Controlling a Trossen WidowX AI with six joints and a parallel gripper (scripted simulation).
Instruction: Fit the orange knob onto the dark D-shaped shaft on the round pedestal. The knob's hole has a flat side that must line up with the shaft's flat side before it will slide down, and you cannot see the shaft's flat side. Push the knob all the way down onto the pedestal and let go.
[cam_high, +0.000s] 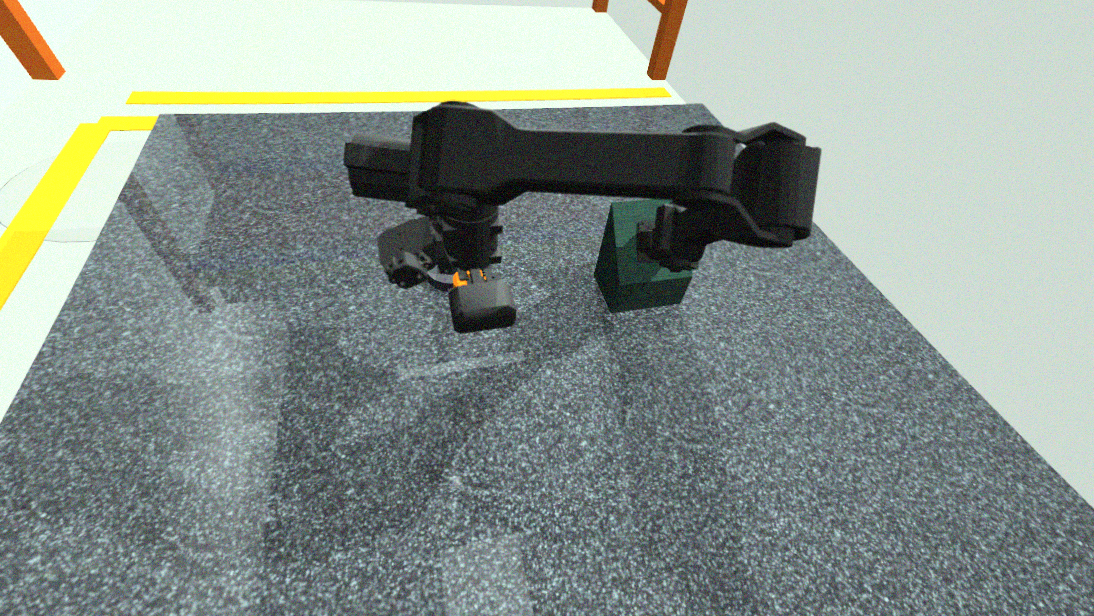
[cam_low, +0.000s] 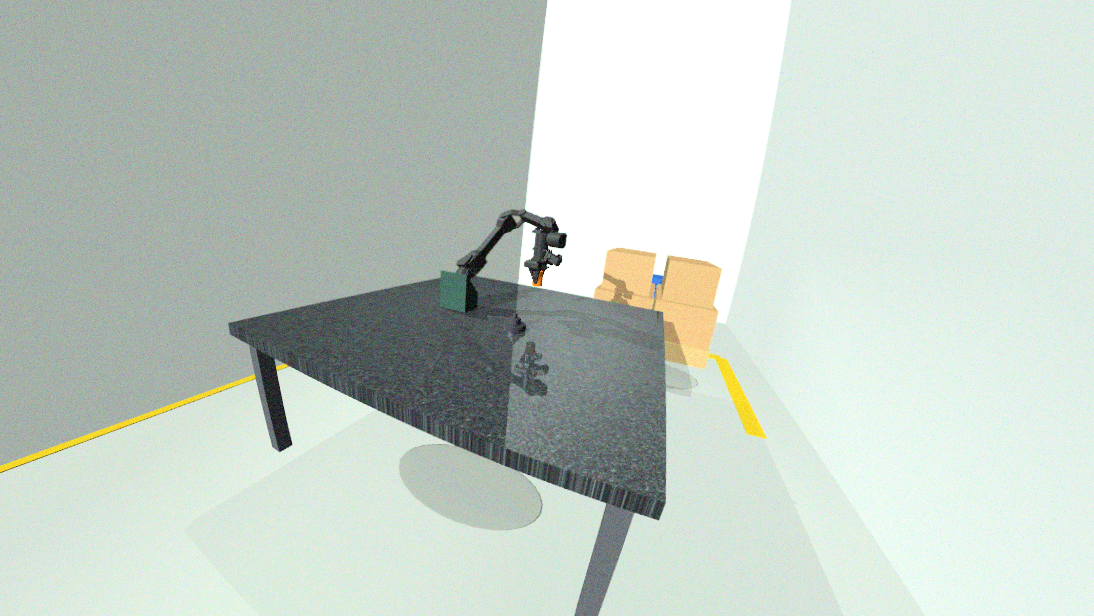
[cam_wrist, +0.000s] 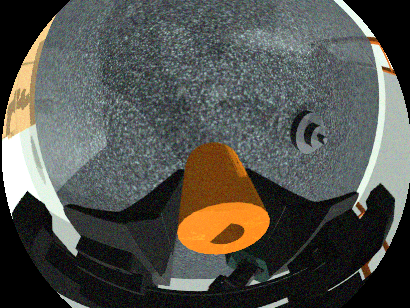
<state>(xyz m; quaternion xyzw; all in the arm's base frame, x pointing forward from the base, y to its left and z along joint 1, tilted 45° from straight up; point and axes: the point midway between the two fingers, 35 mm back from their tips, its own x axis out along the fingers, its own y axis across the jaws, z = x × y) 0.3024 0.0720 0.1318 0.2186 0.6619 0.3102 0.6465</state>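
My gripper (cam_high: 473, 277) (cam_low: 536, 274) (cam_wrist: 213, 174) is shut on the orange knob (cam_high: 457, 279) (cam_low: 538, 280) (cam_wrist: 220, 187), held above the table. In the wrist view, the knob's end facing the camera shows a dark D-shaped opening, its straight edge toward the upper left. The round pedestal (cam_low: 517, 329) (cam_wrist: 302, 138) stands apart from the knob, right of it in the wrist view and below it in the exterior view. The dark shaft (cam_low: 515, 316) (cam_wrist: 322, 138) rises from its middle, bare. The shaft's flat side cannot be made out. In the top view the arm hides the pedestal.
A dark green block (cam_high: 646, 294) (cam_low: 453, 291) stands on the speckled table (cam_high: 535, 459) (cam_low: 405, 344) beside the arm's base. Stacked cardboard boxes (cam_low: 629, 269) (cam_low: 691, 281) stand beyond the table. Yellow strips (cam_high: 398, 97) (cam_low: 741, 397) run along the floor.
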